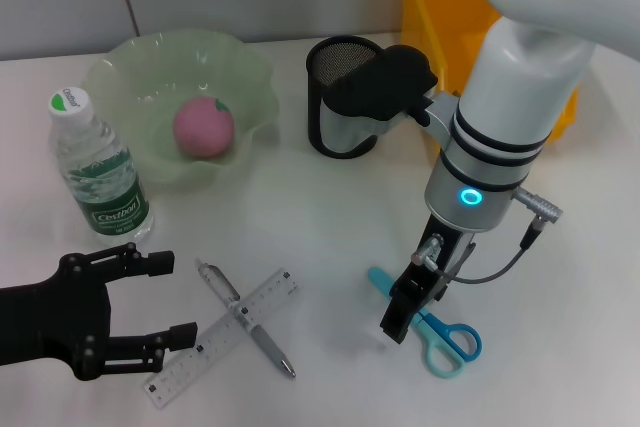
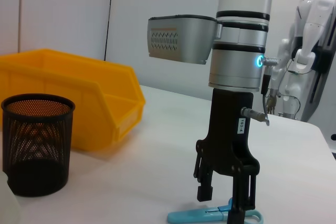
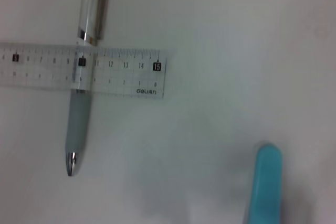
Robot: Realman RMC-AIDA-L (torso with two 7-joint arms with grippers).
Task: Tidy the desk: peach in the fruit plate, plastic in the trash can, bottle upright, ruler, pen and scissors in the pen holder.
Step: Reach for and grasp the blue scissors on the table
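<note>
The clear plastic water bottle [image 1: 98, 169] with a white cap stands upright at the table's left side; its green label reads "C'estbon", and the cap bears the same name. The transparent plastic ruler [image 1: 222, 337] lies flat near the front edge, its printed scale running up to 15, with "deli" just legible beneath the numbers in the right wrist view. The silver and grey ballpoint pen [image 1: 245, 317] lies across the ruler, touching it.

The black left gripper [image 1: 160, 299] hovers low at the front left, its jaws spread wide, holding nothing, its fingertips just beside the ruler's near end. The black right gripper [image 1: 410, 309] points down at the light-blue-handled scissors [image 1: 440, 332] lying flat on the white table [image 1: 330, 237]. Its jaws are parted, one finger on either side of the scissors, and whether they touch them is unclear.

The pink peach [image 1: 204, 127] sits in the pale green wavy-rimmed fruit plate [image 1: 250, 72]. The black mesh pen holder [image 1: 342, 97] stands upright beside it, with the yellow plastic bin [image 1: 432, 7] behind.
</note>
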